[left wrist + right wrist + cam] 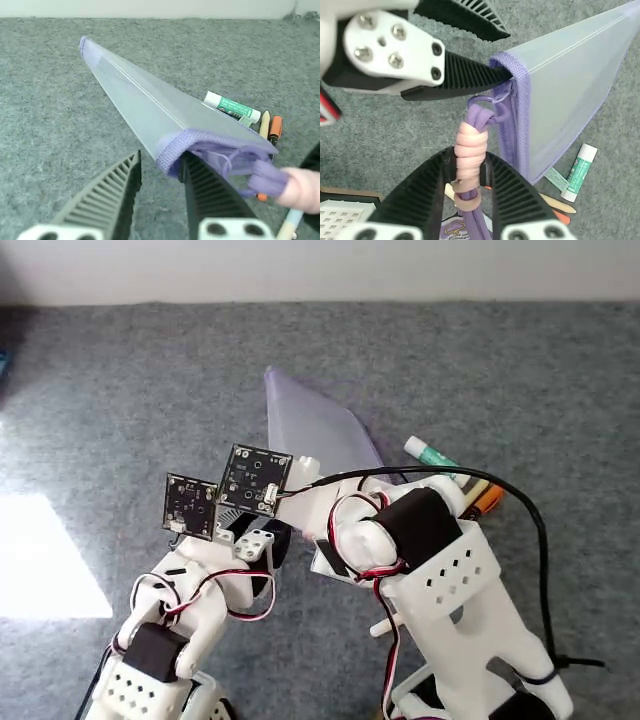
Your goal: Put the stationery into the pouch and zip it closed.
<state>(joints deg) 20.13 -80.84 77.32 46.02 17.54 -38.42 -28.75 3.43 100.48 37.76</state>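
**Pouch and pincers.** One translucent purple pouch [315, 425] points away from the arms over the grey tabletop [120, 370]. There are two pincers. The right pincer [468, 155] is clamped on the pink-wrapped zip pull [470, 145]. The left pincer [159, 157] has its fingers apart, one touching the pouch's bound corner.

**Stationery.** Three pieces lie just beside the pouch: one glue stick [230, 106], one cream pencil [264, 125] and one orange pen [275, 129].

**Views.** In the high view the wrists cover the pouch's near end. The right wrist view shows the zip there.

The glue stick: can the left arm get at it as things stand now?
Probably not directly: the pouch sits between the left gripper and the glue stick, held up by the right gripper at its zipper pull.
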